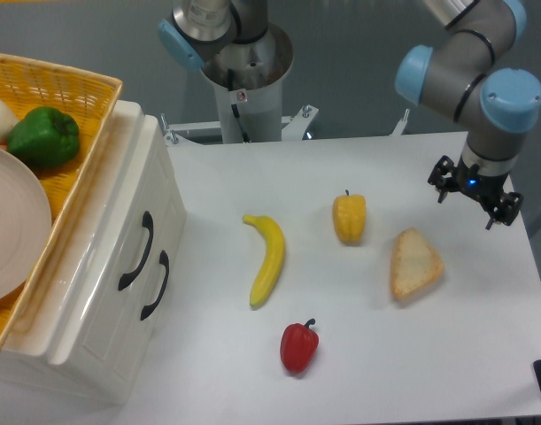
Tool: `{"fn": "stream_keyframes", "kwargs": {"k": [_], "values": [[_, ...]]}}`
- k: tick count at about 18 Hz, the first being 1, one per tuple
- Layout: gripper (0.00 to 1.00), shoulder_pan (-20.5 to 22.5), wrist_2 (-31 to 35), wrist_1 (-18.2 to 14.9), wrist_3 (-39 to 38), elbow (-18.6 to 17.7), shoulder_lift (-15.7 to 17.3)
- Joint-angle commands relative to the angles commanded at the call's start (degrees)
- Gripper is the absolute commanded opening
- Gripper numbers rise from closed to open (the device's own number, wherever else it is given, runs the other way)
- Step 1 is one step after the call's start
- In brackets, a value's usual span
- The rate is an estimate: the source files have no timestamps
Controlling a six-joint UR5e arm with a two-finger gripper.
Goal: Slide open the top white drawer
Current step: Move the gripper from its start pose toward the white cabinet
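The bench (pixel 447 354) carries the cabinet (pixel 93 301) at its left end, the top white drawer (pixel 119 221) shut, its black handle (pixel 137 251) untouched. Far right, the hand (pixel 475 192) hangs empty, fingers apart. Only the approach is under way; next it must cross over the banana (pixel 267 258) to that handle.
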Motion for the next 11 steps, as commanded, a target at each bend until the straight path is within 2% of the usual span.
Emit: {"fn": "stream_keyframes", "kwargs": {"k": [4, 7, 11], "values": [[1.0, -0.4, 0.5, -0.2, -1.9, -1.0, 1.4], [1.0, -2.5, 1.8, -0.4, -3.0, -2.5, 3.8], [1.0, -4.4, -1.8, -0.5, -6.1, -5.2, 6.7]]}}
